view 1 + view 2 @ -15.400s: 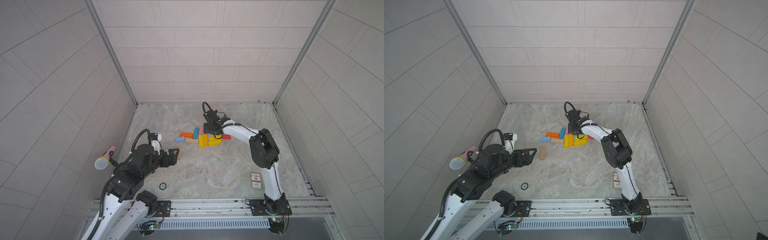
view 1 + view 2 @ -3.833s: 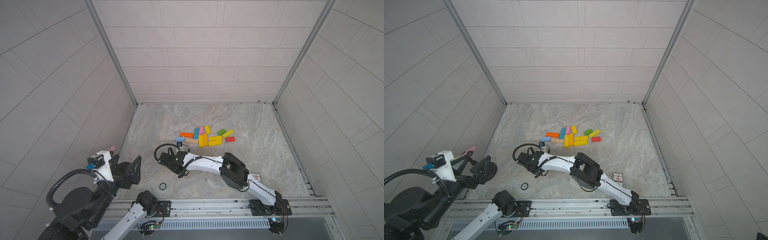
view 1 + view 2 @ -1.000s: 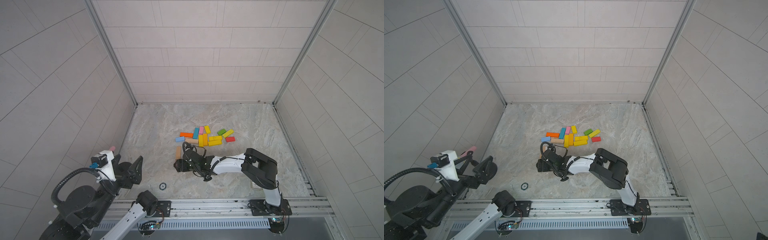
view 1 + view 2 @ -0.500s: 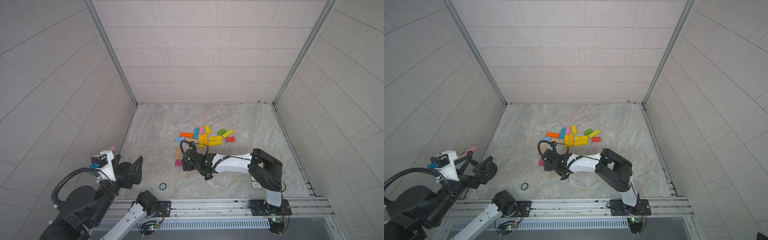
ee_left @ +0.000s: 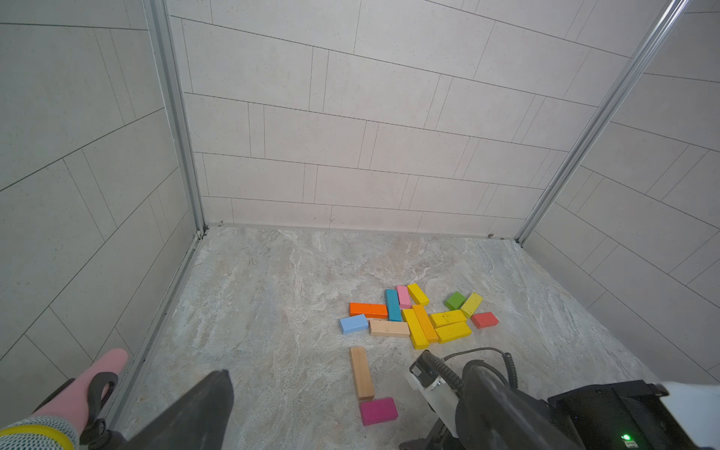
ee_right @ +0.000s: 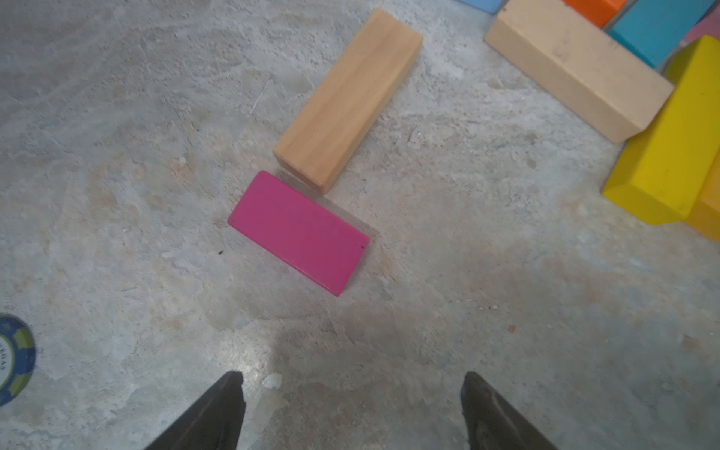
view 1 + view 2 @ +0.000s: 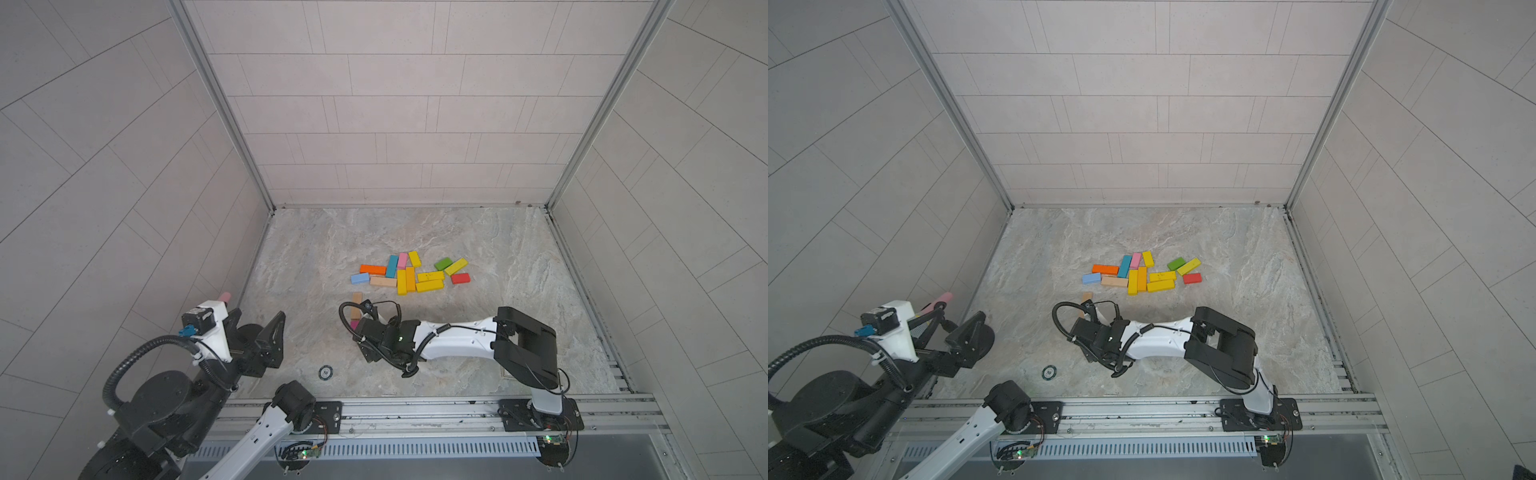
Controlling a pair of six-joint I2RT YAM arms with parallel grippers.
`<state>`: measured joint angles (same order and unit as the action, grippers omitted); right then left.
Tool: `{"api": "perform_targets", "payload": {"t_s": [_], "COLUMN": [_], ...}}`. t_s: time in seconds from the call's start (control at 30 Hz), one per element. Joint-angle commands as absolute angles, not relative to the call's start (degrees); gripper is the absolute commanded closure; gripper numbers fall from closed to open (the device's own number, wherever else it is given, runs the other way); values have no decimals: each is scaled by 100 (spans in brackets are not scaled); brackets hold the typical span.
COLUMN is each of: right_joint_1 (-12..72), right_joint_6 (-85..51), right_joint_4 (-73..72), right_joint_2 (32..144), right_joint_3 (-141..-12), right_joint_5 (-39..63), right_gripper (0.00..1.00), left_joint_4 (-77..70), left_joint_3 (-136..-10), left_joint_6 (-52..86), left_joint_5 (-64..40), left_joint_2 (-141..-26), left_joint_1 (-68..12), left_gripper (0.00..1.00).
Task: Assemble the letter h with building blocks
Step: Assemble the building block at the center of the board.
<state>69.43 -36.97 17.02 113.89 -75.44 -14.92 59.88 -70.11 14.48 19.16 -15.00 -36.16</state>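
Note:
Most building blocks (image 7: pixel 409 272) lie in a loose, many-coloured cluster mid-floor, seen in both top views (image 7: pixel 1142 274). Nearer the front, a plain wood block (image 6: pixel 346 101) lies lengthwise with a short magenta block (image 6: pixel 298 232) across its near end, almost touching; both also show in the left wrist view, wood (image 5: pixel 361 373) and magenta (image 5: pixel 378 410). My right gripper (image 6: pixel 352 380) is open and empty, low over the floor just short of the magenta block (image 7: pixel 354 323). My left gripper (image 7: pixel 255 322) hangs open and empty at the front left, far from the blocks.
A round poker chip (image 7: pixel 326 372) lies on the stone floor between the two arms. Tiled walls close the floor on three sides, and a metal rail (image 7: pixel 415 409) runs along the front. The right arm (image 7: pixel 457 336) stretches across the front middle.
The right gripper has opened a little wider and drawn back from the magenta block, which now lies free at the wood block's end. The left arm has not moved.

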Motion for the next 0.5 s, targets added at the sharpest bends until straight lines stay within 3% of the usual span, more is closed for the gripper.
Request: {"api": "perform_targets", "payload": {"t_s": [0.0, 0.47], "right_joint_1": [6978, 6967], "right_joint_6": [-3631, -3718], "right_joint_4": [1924, 2068], "right_joint_2": [11600, 11986], "right_joint_3": [-7703, -8075], "right_joint_5": [-1729, -1995], "right_gripper": [11, 13], "left_joint_4": [5941, 5934], "left_joint_3": [-7016, -6987], "left_joint_6": [1356, 1331], "left_joint_5": [1980, 2006], "left_joint_2": [-1521, -1494], "left_joint_1": [-3653, -3658], "left_gripper": [0, 0]}}
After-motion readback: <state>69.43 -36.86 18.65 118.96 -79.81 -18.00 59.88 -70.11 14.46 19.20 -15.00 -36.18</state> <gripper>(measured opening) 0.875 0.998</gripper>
